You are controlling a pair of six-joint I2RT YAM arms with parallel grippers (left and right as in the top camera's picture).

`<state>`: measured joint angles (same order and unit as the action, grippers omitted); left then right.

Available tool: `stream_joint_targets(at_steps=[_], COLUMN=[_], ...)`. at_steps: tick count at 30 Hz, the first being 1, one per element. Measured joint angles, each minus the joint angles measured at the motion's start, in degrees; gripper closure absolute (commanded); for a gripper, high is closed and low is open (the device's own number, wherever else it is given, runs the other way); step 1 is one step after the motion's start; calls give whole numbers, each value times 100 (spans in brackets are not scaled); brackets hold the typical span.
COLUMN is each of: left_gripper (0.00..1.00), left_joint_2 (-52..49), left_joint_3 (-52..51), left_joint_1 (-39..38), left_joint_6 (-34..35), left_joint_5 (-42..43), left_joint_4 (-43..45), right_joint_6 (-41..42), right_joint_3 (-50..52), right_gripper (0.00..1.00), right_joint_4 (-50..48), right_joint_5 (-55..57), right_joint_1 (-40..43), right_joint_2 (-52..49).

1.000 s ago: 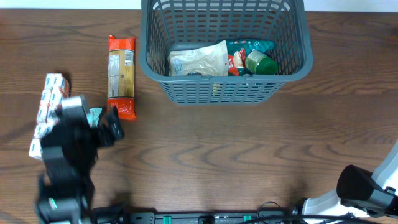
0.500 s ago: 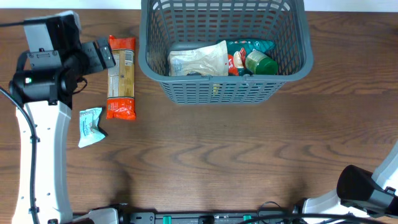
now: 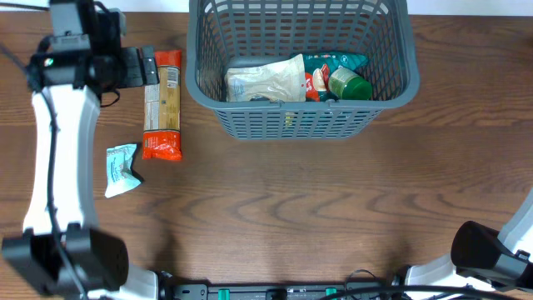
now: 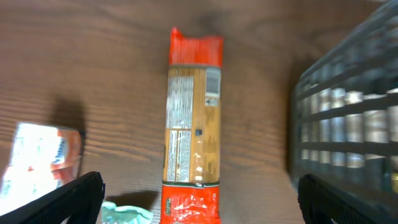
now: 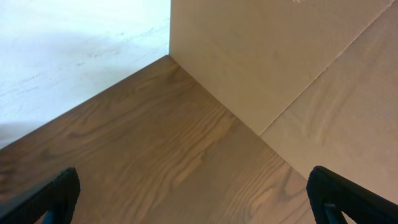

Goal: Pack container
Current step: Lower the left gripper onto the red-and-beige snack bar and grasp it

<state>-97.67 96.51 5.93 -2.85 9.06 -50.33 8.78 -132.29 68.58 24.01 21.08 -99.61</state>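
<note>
From overhead, I see the container (image 3: 291, 121) at the far middle of the table, already holding a white bag (image 3: 266, 81) and a green-lidded jar (image 3: 350, 85). The pasta packet (image 3: 162, 104) lies just left of it, not touching, with its long axis running near to far. My left gripper (image 3: 146, 68) hovers beside the packet's far end, jaws spread and empty. The left wrist view looks down along the packet, with a finger out to either side and the container's lattice wall on the right. The right wrist view shows the right gripper (image 5: 196, 199) wide open over bare wood, holding nothing. I judge the left arm much the nearer for this pick.
</note>
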Motion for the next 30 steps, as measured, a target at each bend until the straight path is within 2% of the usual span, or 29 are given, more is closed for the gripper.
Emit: stream_joint_targets(at_steps=[14,30], left_gripper=[2,2], left_joint_2=[-1910,-2787], left_joint_3=[0,0], left_joint_1=[28,-295], left_joint_6=[-22,-63], left_joint_5=[26,26], left_joint_4=[-197,116], right_joint_6=[0,0], right_joint_3=[0,0], right_gripper=[1,1], right_joint_4=[0,-2], right_joint_5=[0,0], right_joint_1=[0,0], right_joint_2=[0,0])
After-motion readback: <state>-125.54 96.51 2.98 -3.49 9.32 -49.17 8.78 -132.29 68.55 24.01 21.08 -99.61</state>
